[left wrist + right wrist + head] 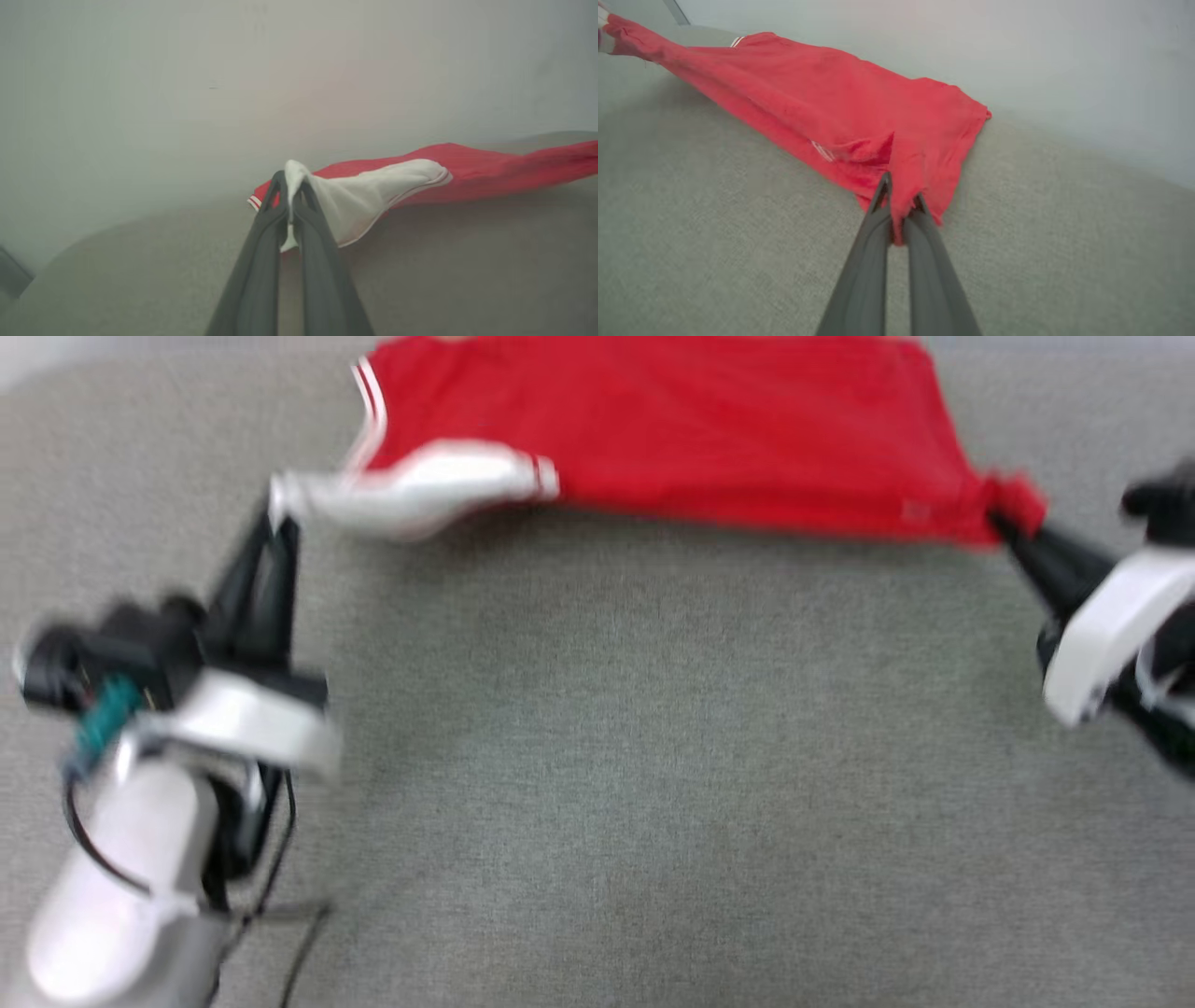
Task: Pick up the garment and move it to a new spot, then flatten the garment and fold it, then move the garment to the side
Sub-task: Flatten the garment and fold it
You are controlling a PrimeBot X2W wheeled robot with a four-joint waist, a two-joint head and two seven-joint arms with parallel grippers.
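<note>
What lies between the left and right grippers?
The garment, stretched from the left gripper, shut on its white sleeve, to the right gripper, shut on a red corner; head view.

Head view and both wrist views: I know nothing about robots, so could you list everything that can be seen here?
garment: one, red, stretched across the far part of the surface between the two tools
white sleeve: one, white with red-and-white striped trim, at the garment's left end
grey surface: one, grey and woven-looking, under everything
pale wall: one, off-white, behind the surface in the wrist views
left tool: one, dark, shut on the tip of the white sleeve
right tool: one, dark, shut on a bunched red corner of the garment
left forearm: one, pale, lower left of the head view
</note>
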